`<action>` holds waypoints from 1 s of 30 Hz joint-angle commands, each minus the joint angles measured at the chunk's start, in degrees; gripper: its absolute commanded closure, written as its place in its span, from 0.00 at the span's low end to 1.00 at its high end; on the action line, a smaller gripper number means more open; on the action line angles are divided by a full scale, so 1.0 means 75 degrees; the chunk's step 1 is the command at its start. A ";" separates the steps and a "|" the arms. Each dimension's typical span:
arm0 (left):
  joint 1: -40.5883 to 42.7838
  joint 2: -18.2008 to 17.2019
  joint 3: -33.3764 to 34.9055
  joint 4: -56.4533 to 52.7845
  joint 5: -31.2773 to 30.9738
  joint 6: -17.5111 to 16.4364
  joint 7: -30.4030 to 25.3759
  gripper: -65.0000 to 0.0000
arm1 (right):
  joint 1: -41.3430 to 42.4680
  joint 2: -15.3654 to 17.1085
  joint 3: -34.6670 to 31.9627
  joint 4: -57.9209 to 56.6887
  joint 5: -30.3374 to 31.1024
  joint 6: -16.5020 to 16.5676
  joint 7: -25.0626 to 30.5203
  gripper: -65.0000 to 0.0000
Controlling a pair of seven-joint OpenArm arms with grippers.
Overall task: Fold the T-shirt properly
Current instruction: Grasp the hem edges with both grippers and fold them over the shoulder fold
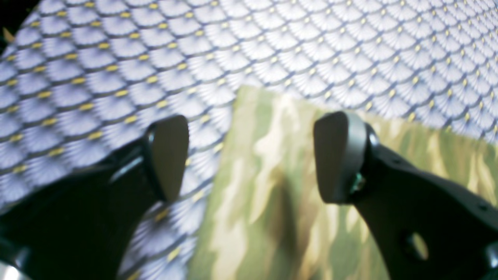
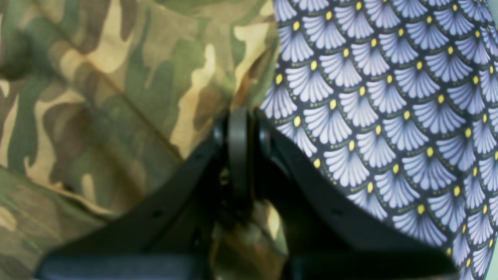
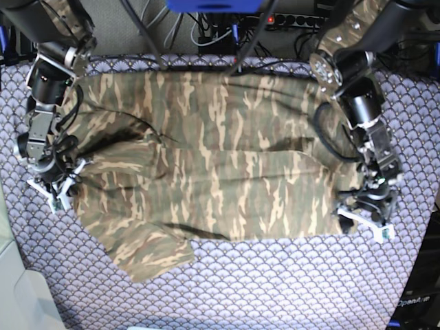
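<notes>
— Where's the T-shirt [image 3: 220,172]?
— Spread across the middle of the table [image 3: 275,289]. The right hand [image 2: 238,116] pinches its edge, likely to lift a fold.
— The left hand [image 1: 253,155]?
— Wide, empty, poised over the opposite edge.

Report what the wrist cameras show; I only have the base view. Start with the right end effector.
Observer: The right end effector is shut, pinching the edge of the camouflage T-shirt next to the fan-scale tablecloth.
Operator: Now give me the left one.
Observer: The left end effector is wide open and straddles the shirt's edge. There is nothing between its pads.
</notes>
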 commanded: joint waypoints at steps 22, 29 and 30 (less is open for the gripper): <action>-0.1246 -0.0942 0.0312 -0.3852 -0.0060 0.0790 -0.2330 0.25 | 0.0184 0.0216 0.0003 0.0096 0.0082 0.0016 0.0114 1.00; -0.1281 -0.0907 0.0312 -0.4520 -0.0060 0.0778 -0.2717 0.26 | 0.0172 0.0216 0.0003 0.0096 0.0082 0.0016 0.0114 1.00; -0.1281 -0.0895 0.0312 -0.4567 -0.0060 0.0778 -0.2728 0.30 | 0.0172 0.0216 0.0003 0.0096 0.0082 0.0016 0.0114 1.00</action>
